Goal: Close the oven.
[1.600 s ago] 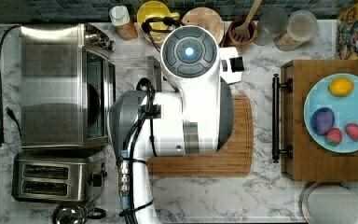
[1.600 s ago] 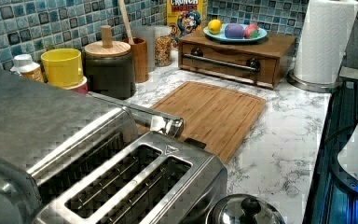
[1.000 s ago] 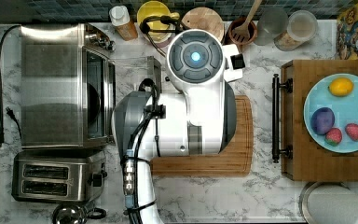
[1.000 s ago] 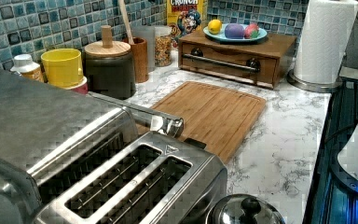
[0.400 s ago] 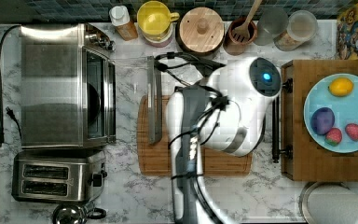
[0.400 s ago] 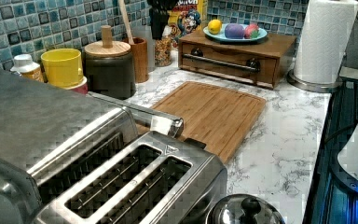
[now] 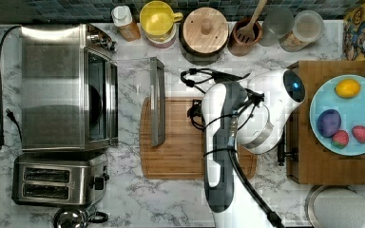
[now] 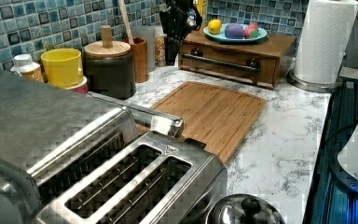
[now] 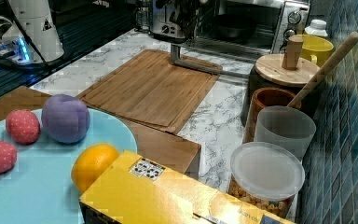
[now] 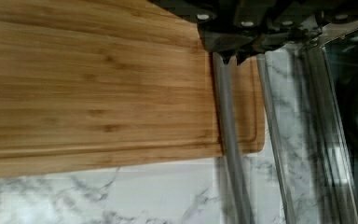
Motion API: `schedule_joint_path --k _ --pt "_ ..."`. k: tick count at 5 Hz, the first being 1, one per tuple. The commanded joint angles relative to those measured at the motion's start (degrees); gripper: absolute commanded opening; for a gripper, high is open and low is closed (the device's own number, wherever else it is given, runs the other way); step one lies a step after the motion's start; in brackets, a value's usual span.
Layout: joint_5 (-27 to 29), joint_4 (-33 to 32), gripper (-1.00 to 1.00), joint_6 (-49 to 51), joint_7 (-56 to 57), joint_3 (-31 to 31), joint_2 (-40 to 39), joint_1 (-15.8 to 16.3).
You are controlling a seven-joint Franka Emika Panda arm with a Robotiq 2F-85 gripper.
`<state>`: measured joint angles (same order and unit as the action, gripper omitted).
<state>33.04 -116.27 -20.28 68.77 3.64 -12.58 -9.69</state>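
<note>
At the left of the top view, the oven (image 7: pixel 66 88) stood open, its door lying flat toward the frame's centre, the bar handle (image 7: pixel 157 102) running top to bottom over the cutting board (image 7: pixel 185 142). We judged the approach under way; next, lift that handle. The gripper's (image 10: pixel 230 55) fingers were nearly closed.

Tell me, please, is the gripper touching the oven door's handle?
Apart. The left view shows the gripper well beyond the handle, with cutting board between them.
</note>
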Motion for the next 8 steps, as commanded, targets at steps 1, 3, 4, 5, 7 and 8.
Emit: schedule_joint_path --k 1,3,4,5,7,8 --pt "10.15 0.44 -1.0 -5.83 16.26 -3.77 -4.24 -0.15" --pt "15.48 1.54 -1.0 -8.45 22.39 -6.5 -6.99 0.09" --pt "13.21 2.73 -1.0 -11.24 19.51 -7.53 -9.76 1.83" --pt "12.11 3.07 -1.0 -14.14 17.12 -7.54 -11.99 2.68" --pt "9.48 4.57 -1.0 -14.42 13.32 -8.36 -14.88 3.23" --pt "13.74 4.75 -1.0 -9.74 15.11 -8.82 -13.8 0.82"
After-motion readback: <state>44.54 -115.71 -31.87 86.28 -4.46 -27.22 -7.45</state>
